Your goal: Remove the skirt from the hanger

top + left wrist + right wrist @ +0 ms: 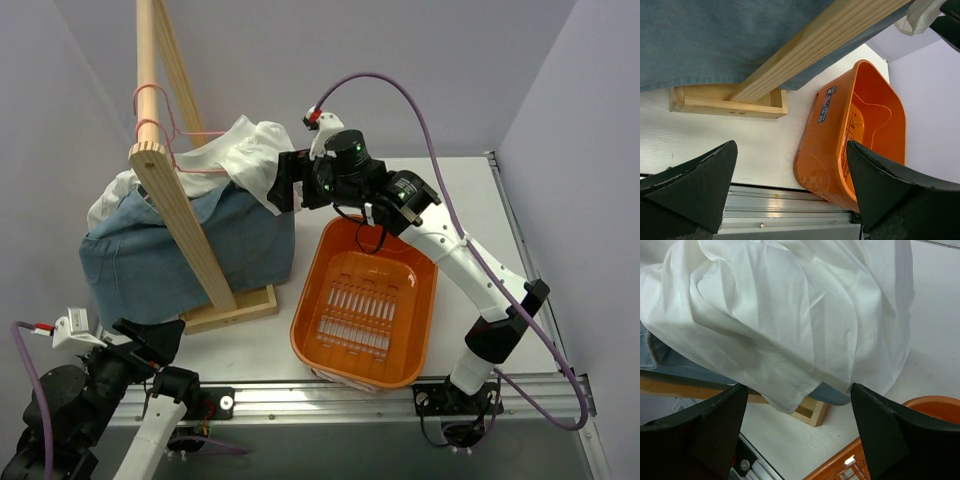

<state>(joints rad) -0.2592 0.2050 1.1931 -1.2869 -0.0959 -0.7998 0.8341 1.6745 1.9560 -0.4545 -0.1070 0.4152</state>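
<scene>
On the wooden rack (186,226), the blue skirt (140,268) hangs on its pink hanger (150,108), not taken off yet. The right gripper (283,182) is open beside the white cloth (245,150); the left gripper (150,340) is open, well above the table.

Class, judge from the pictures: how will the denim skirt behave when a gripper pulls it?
Probably floppy: the denim skirt hangs in soft folds. The white cloth lying over it may drag along. It could snag on the pink hanger.
</scene>
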